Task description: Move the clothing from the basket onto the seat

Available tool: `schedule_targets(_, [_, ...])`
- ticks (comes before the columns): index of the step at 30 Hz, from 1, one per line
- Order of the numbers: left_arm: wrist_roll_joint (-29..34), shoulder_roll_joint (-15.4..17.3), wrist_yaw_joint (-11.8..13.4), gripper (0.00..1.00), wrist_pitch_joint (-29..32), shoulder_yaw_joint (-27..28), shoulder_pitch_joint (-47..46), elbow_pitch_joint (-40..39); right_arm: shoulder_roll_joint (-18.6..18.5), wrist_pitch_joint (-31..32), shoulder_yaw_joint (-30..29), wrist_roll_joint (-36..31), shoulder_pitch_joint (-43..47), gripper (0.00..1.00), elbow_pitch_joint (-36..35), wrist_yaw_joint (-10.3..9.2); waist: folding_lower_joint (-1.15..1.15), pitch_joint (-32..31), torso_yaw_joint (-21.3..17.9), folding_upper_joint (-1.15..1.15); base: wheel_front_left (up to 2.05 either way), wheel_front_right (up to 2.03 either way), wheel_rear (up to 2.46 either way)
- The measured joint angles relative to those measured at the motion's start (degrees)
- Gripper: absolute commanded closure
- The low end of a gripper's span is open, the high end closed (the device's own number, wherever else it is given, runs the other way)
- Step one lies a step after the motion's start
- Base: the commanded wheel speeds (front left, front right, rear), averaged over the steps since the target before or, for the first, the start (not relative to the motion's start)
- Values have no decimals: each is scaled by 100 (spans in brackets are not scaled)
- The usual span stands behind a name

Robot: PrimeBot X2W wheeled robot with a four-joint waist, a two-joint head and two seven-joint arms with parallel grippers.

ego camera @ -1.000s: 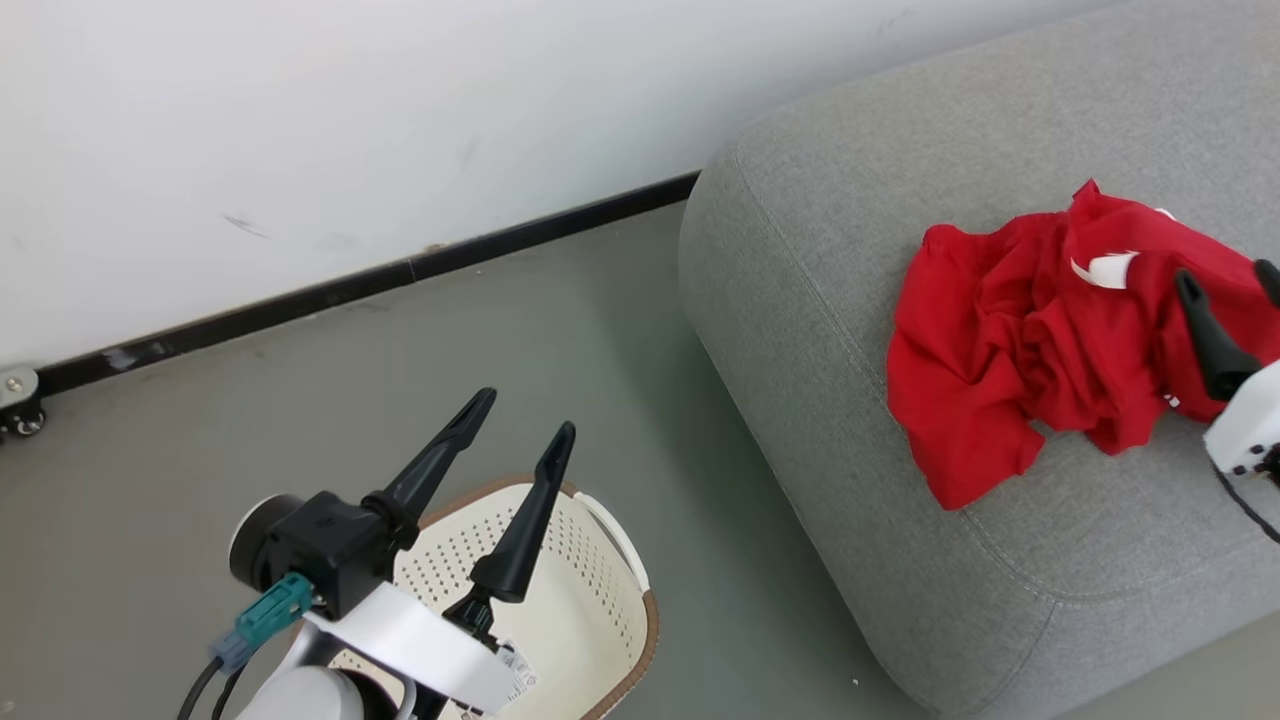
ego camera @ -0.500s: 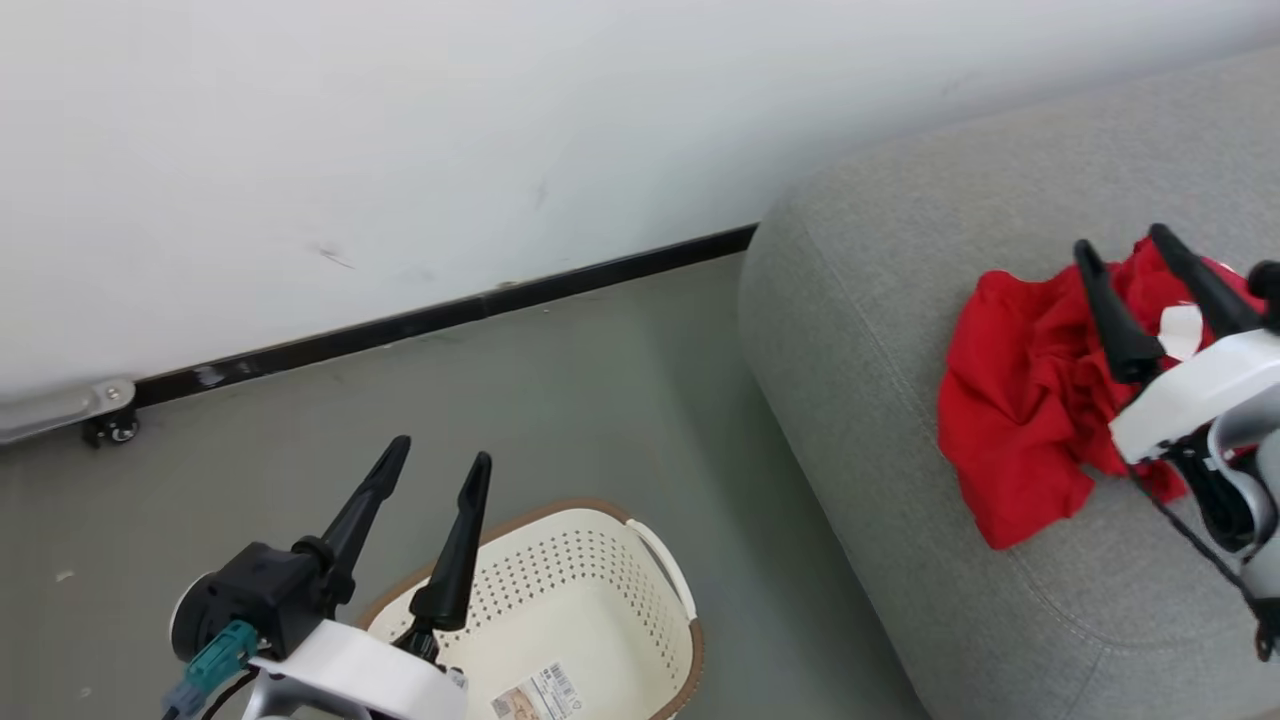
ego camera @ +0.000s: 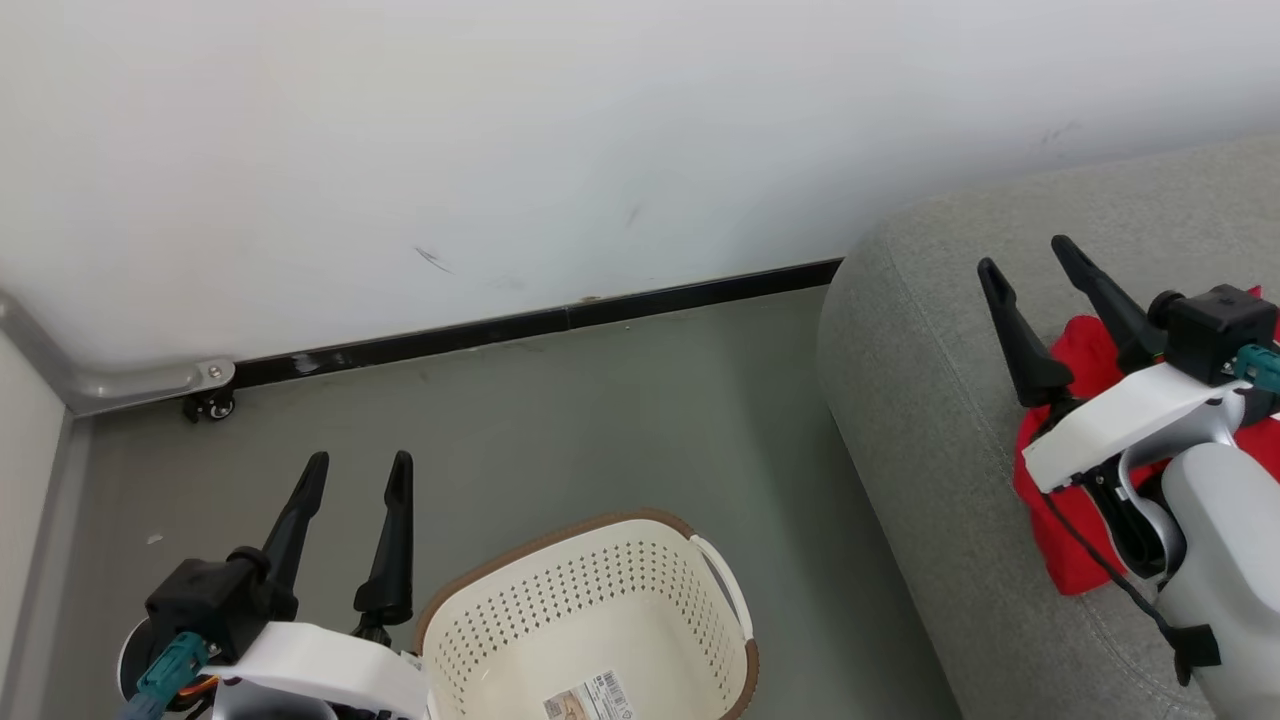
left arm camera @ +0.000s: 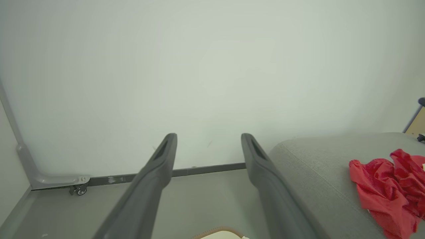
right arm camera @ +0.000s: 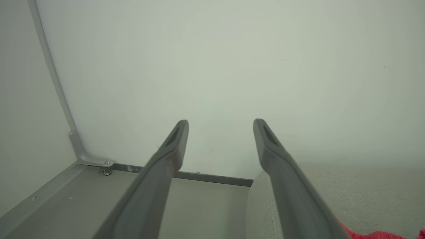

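From where I stand the job looks not yet done. The basket (ego camera: pixel 590 610) sits on the floor (ego camera: pixel 600 400) at 6 o'clock in the head view. As much of its inside as shows holds nothing but a label on the bottom. The clothing (ego camera: pixel 1065 565) lies in a crumpled red heap on the seat (ego camera: pixel 930 400), out at 3 to 4 o'clock, partly hidden behind the right arm. In the left wrist view it rests well in from the seat's rounded edge, so I'd judge it unlikely to slide off. The right gripper (ego camera: pixel 1025 254) hangs above the heap with its jaws spread wide and nothing between them. It points toward the wall (ego camera: pixel 600 150) at 12 o'clock, which suits an arm that is not holding the cloth. The left gripper (ego camera: pixel 360 458), at 7 o'clock just beside the basket, is likewise parted and empty, fingers aimed at the wall. It's held clear, though the clothing is still left to lift.
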Motion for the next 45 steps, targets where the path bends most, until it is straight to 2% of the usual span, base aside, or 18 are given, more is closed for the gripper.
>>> schedule_targets(17, [144, -259, 447, 0, -53, 336, 256, 205, 627, -175, -456, -400, 782, 0, -149, 0, 0, -139, 596, 0, 0, 0, 0])
schedule_targets(31, [399, -368, 535, 0, -56, 371, 471, 349, 1371, -193, -859, -900, 1755, 0, -259, 0, 0, -259, 960, 0, 0, 0, 0])
schedule_targets(45, [783, -488, 661, 0, -57, 325, 684, 408, 1755, -132, -1194, -1528, 2348, 0, -414, 0, 0, -427, 1054, 0, 0, 0, 0])
